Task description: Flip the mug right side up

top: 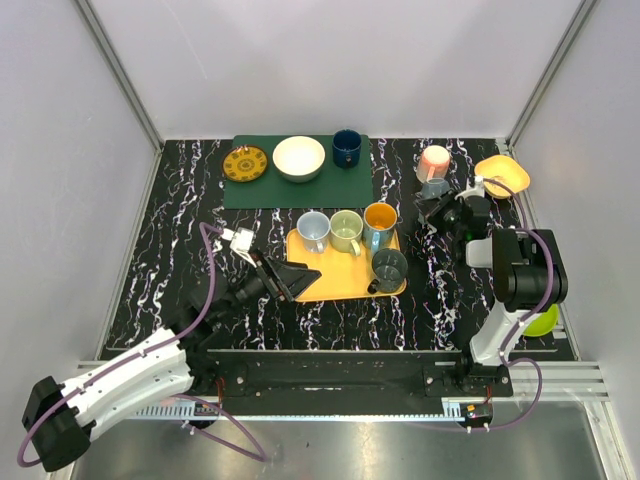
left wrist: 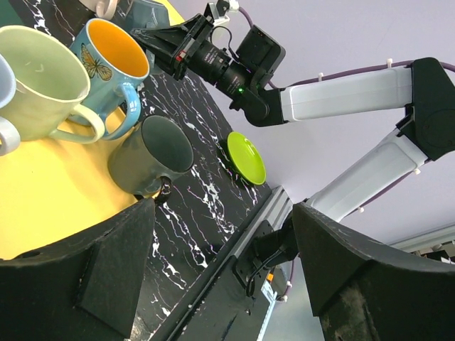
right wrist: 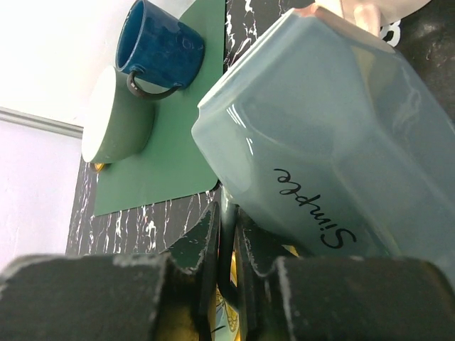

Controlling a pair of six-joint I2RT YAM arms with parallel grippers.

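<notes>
From above, a black marble-patterned table [top: 150, 290] carries a yellow rectangular plastic tray [top: 330, 285] in the middle, with four upright ceramic mugs on it. At the far right, just beside a yellow shallow bowl [top: 505, 176], stands the pale grey-blue ceramic mug [top: 433, 168], with a pink mug just beyond it. The right gripper [top: 432, 198] reaches it from the near side. The left gripper [top: 287, 275] hovers at the tray's near left corner, its fingers spread apart and holding nothing. A dark green rectangular mat [top: 300, 190] lies along the far edge, bearing a yellow patterned plate [top: 245, 163], a white round bowl [top: 299, 157] and a dark blue mug [top: 347, 148]. From the left wrist, the left gripper [left wrist: 220, 284] shows two black fingers set wide apart, framing the tray [left wrist: 43, 206], a dark grey mug [left wrist: 149, 156] at its edge and a lime green round plate [left wrist: 247, 156] beyond. From the right wrist, the right gripper [right wrist: 226, 245] has its fingers pressed together on the thin handle of the pale grey-blue ceramic mug [right wrist: 320, 135], which fills the view tilted, with "Simple" in black script on its side. Whether it touches the table cannot be told.
</notes>
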